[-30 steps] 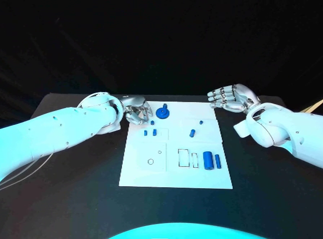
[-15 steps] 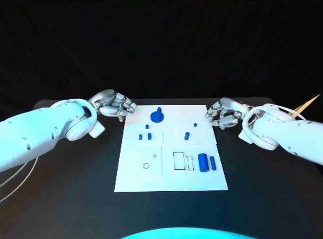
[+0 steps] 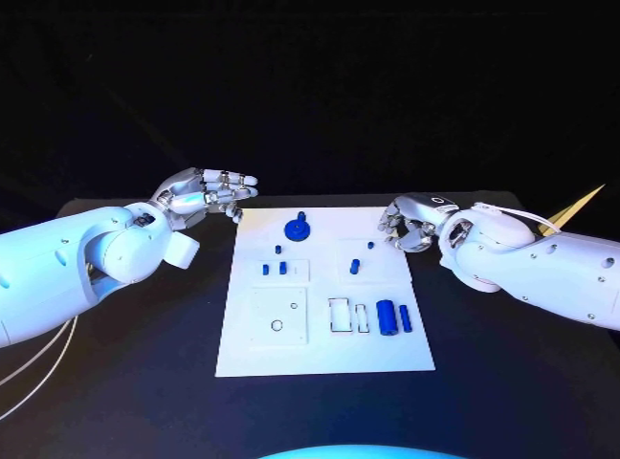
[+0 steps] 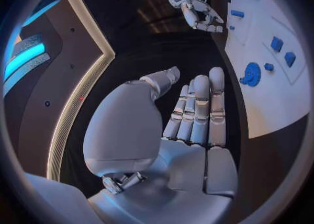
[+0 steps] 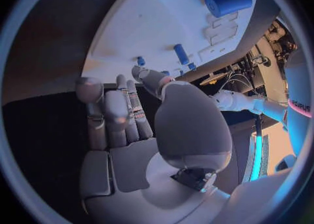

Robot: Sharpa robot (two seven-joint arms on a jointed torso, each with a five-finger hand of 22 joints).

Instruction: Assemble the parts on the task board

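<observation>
A black table (image 3: pixel 144 382) takes up the lower part of the head view. Behind the table's far edge hangs a dark cloth (image 3: pixel 338 96), black all the way up. Just past the table's far right corner a pale yellow pointed thing (image 3: pixel 584 203) sticks up on a slant; it is too small to tell what it is. Over the table's near left corner run thin white cords (image 3: pixel 37 366), bending down to the edge.

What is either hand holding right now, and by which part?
Nothing is held. The left hand is off the far left corner of the task board, fingers extended and empty; the right hand hangs by the board's right edge, palm empty.
</observation>
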